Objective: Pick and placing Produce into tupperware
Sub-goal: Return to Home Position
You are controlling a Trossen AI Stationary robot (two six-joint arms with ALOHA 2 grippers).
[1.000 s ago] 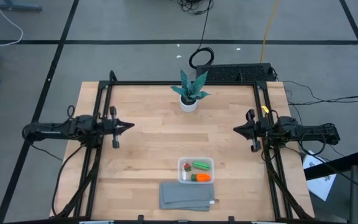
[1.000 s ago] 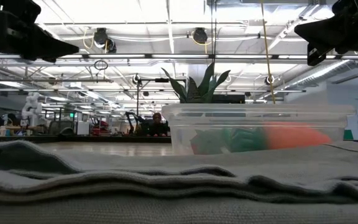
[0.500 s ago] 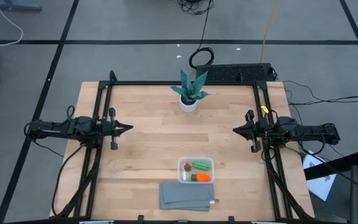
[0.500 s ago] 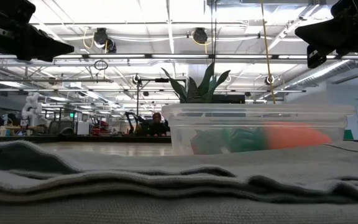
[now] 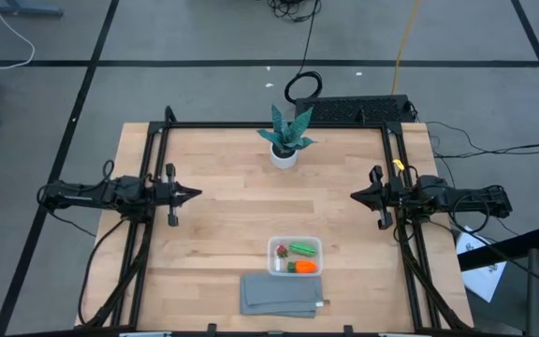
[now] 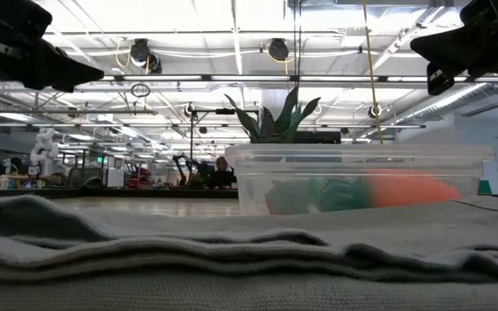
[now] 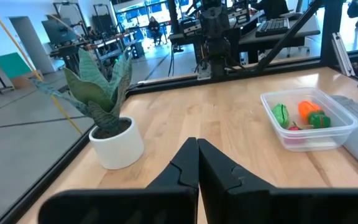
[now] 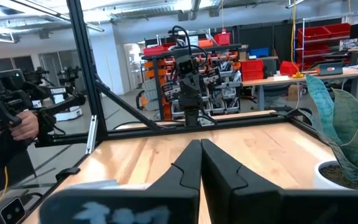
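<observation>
Already the produce is seen inside the tupperware (image 5: 295, 255) — the green piece (image 5: 301, 248), the carrot (image 5: 304, 267) and the small red berry (image 5: 281, 251). The box is set near the front edge of the counter (image 5: 223, 225), just beside the folded grey cloth (image 5: 282, 295). Nothing is held: the left gripper (image 5: 197, 194) and the right gripper (image 5: 353, 196) are shown with fingers pressed together and empty, each at its own side of the counter, well apart from the box. For the return to home, it is judged that the arms are best drawn back slowly and level, fingers left closed — no sweep toward the box or the potted plant (image 5: 285, 140) is wanted.
</observation>
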